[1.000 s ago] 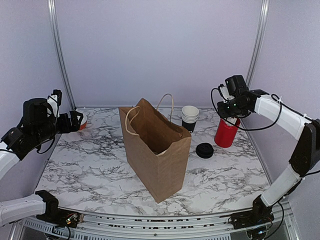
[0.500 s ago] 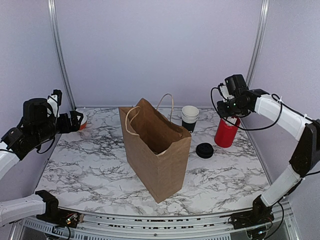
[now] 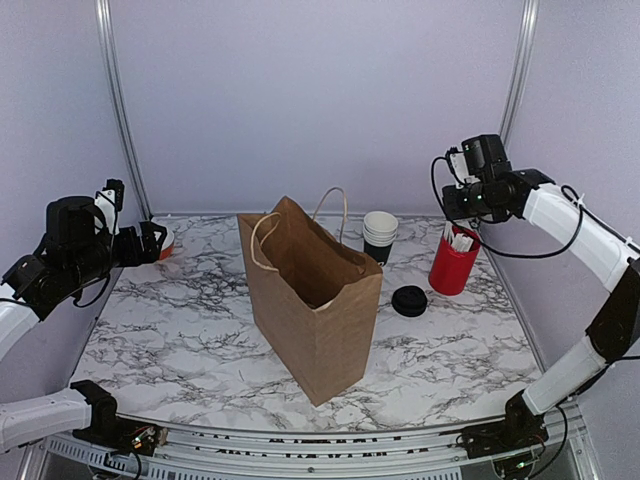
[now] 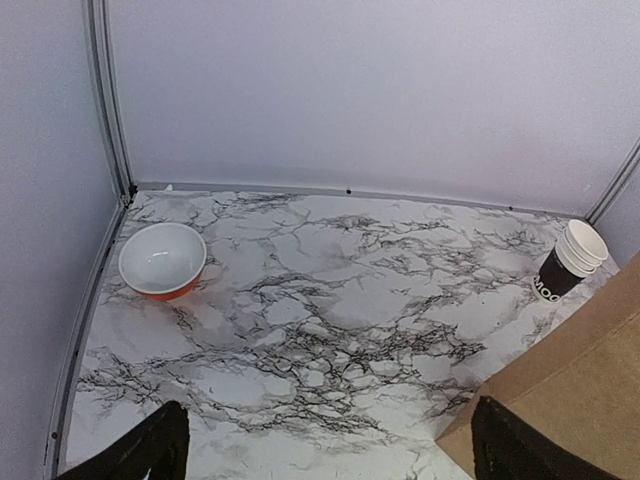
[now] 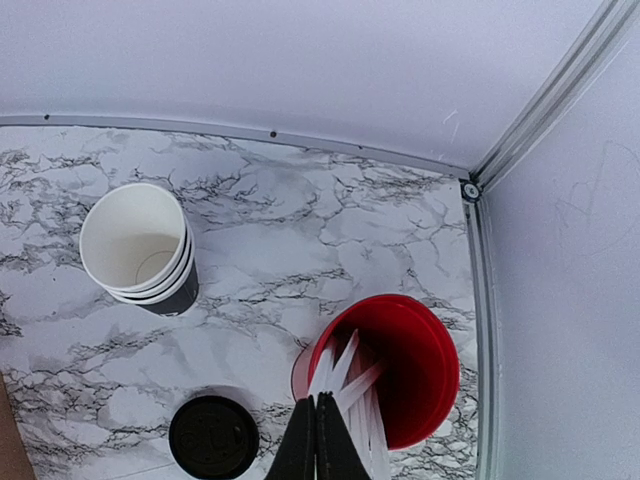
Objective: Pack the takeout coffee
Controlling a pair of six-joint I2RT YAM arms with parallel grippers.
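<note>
Right tool lifted; lid below, leftward.

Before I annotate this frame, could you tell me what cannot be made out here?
- Paper bag inside: top view, its own walls hide the bottom.
- Right gripper: right wrist view, shut above the white sticks in the red tub; whether it pinches one is unclear.
- Orange bowl: top view, mostly behind the left gripper.

Matt brown paper bag, smooth marble-patterned table, black plastic lid, smooth red tub
</note>
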